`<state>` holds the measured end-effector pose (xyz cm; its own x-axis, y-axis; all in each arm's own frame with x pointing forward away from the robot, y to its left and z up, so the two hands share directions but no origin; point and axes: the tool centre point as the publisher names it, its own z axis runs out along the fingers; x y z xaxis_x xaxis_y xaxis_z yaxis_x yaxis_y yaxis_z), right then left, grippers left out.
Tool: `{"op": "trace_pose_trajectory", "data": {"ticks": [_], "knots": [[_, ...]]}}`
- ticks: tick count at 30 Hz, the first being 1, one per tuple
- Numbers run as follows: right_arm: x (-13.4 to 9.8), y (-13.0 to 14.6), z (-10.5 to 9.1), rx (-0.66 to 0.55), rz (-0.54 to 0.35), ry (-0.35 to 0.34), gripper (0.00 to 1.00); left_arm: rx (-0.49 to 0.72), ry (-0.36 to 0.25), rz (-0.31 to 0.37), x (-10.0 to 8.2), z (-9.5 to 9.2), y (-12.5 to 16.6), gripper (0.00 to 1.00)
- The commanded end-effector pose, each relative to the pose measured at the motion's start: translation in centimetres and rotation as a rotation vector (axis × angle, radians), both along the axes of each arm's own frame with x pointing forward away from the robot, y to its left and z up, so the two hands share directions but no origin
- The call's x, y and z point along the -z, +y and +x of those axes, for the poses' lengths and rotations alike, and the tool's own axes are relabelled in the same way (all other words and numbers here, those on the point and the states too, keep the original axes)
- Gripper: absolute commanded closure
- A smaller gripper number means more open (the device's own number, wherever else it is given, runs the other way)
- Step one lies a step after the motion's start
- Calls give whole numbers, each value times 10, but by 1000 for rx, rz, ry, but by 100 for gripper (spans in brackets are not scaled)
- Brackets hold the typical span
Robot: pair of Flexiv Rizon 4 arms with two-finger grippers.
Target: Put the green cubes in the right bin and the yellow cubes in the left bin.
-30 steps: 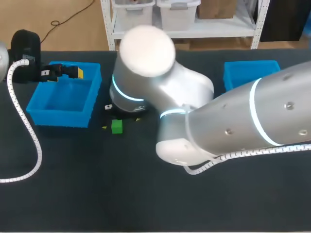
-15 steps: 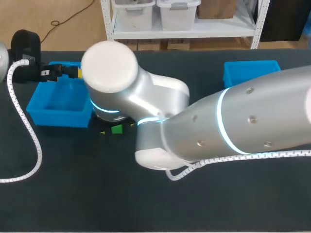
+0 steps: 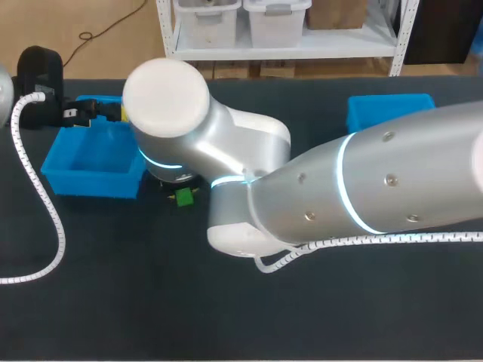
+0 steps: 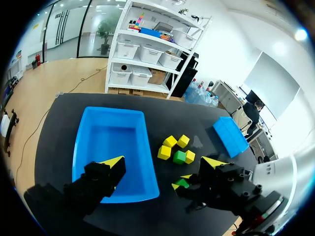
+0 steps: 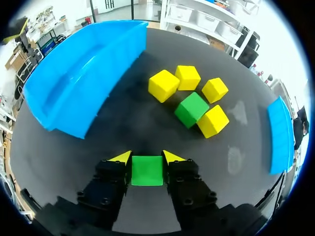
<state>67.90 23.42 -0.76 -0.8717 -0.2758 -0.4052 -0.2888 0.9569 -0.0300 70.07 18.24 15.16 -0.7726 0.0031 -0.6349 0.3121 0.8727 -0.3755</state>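
Your right gripper [image 5: 146, 157] was clamped on a plain, sharp-edged green cube [image 5: 146, 170]; your left gripper [image 4: 163, 162] hung wide open, empty, over the blue left bin [image 4: 112, 142].

No legible txt, labels, nos. or signs found, incl. on blue plastic bin [image 4: 110, 147] or green cube [image 5: 146, 170].
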Motion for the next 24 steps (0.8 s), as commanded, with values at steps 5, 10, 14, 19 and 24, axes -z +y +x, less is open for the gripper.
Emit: {"op": "trace_pose_trajectory", "data": {"ticks": [5, 10, 14, 19, 24], "knots": [[-49, -56, -5, -35, 35, -142, 100, 5, -7, -9, 2, 0, 2, 0], [-100, -122, 8, 2, 86, -276, 100, 5, -7, -9, 2, 0, 2, 0], [-123, -188, 33, 129, 99, -328, 100, 5, -7, -9, 2, 0, 2, 0], [-135, -267, 63, 335, 87, -364, 100, 5, -7, -9, 2, 0, 2, 0], [-135, -333, 79, 500, 59, -366, 100, 5, -7, -9, 2, 0, 2, 0]]}}
